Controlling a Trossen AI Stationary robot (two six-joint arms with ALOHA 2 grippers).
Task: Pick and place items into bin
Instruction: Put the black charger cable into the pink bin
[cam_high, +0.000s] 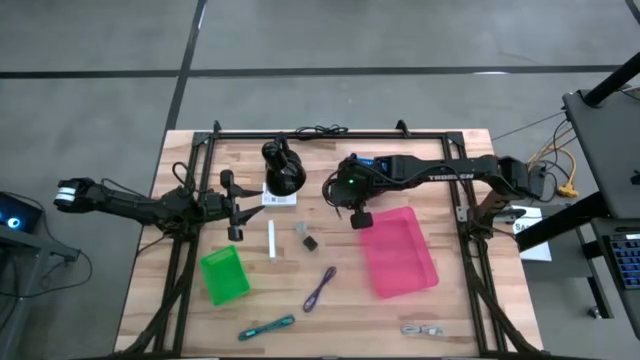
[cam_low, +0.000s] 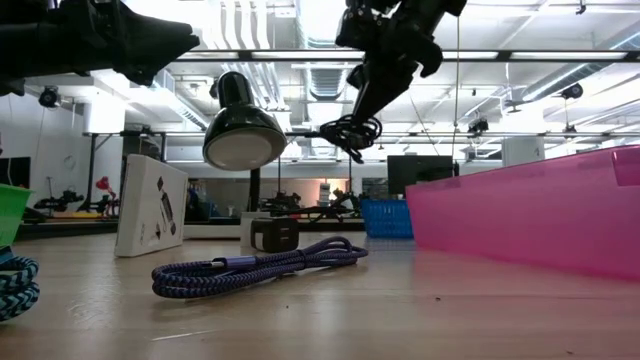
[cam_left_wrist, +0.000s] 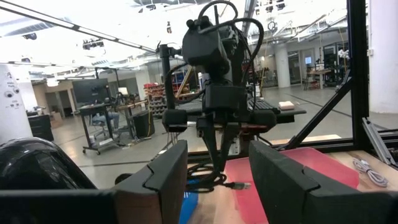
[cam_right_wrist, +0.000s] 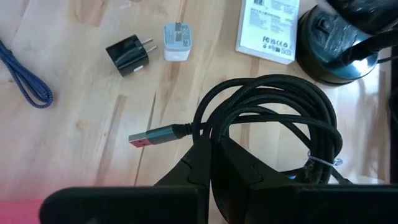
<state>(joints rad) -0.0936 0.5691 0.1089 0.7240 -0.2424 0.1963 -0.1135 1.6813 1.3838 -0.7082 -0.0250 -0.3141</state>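
Note:
My right gripper (cam_high: 358, 216) hangs above the table by the pink bin's (cam_high: 402, 250) far left corner, shut on the black coiled cable (cam_right_wrist: 267, 118), which is lifted in the low view (cam_low: 350, 130). My left gripper (cam_high: 237, 208) is open and waits left of the black lamp (cam_high: 283, 170). A thin white box stands on its edge; flat on the wood lie the dark block (cam_high: 310, 243), a small pale piece (cam_high: 300, 228), the purple cable (cam_high: 320, 287), the teal cable (cam_high: 268, 327), a silver cable (cam_high: 422, 328) and the white card (cam_high: 280, 198). My right gripper pinches several strands of the black cable's coil (cam_right_wrist: 211, 127) between its two fingers (cam_right_wrist: 239, 165), coming from above and pointing down. The coil is lifted clear of the table and hangs below the fingertips, with its plug end (cam_right_wrist: 144, 138) sticking out to one side.
A green bin (cam_high: 223, 275) stands on the near left part of the table. The black lamp's base (cam_right_wrist: 339, 43) and head (cam_low: 243, 135) stand close to the hanging cable. A black frame (cam_high: 330, 135) runs around the table's edges.

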